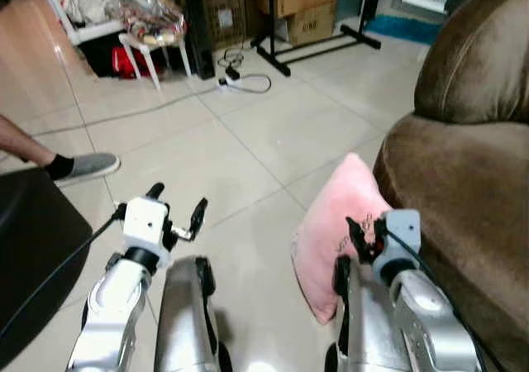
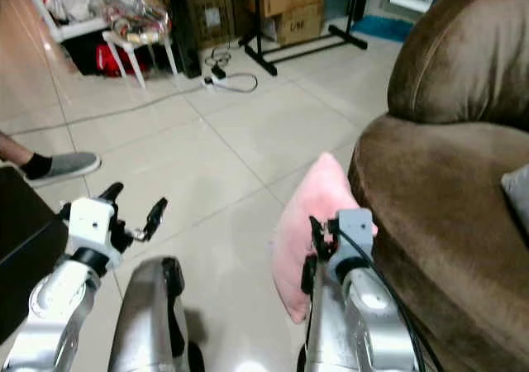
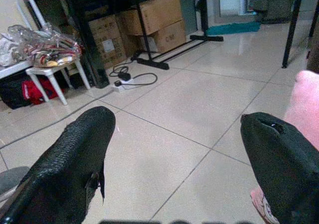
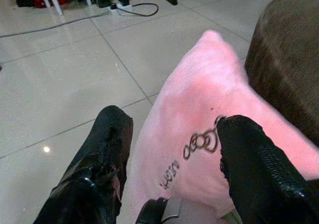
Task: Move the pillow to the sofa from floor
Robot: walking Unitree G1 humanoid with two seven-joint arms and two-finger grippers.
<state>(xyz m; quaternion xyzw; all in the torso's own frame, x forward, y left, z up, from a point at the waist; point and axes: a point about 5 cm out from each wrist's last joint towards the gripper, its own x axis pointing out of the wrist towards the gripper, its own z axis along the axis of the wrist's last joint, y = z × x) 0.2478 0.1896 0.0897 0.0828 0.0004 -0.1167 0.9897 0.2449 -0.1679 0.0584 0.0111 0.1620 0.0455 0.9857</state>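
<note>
The robot has two glossy silver forearms, each ending in a boxy wrist housing, white on the left and light grey on the right. The left pincer (image 1: 176, 206) and right pincer (image 4: 169, 149) carry long black fingers with a textured, mesh-like surface. Black cables run along both arms.

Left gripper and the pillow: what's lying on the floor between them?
Only bare tile floor lies between the left gripper, jaws open, and the pink pillow leaning on the sofa; the left eye view shows it.
</note>
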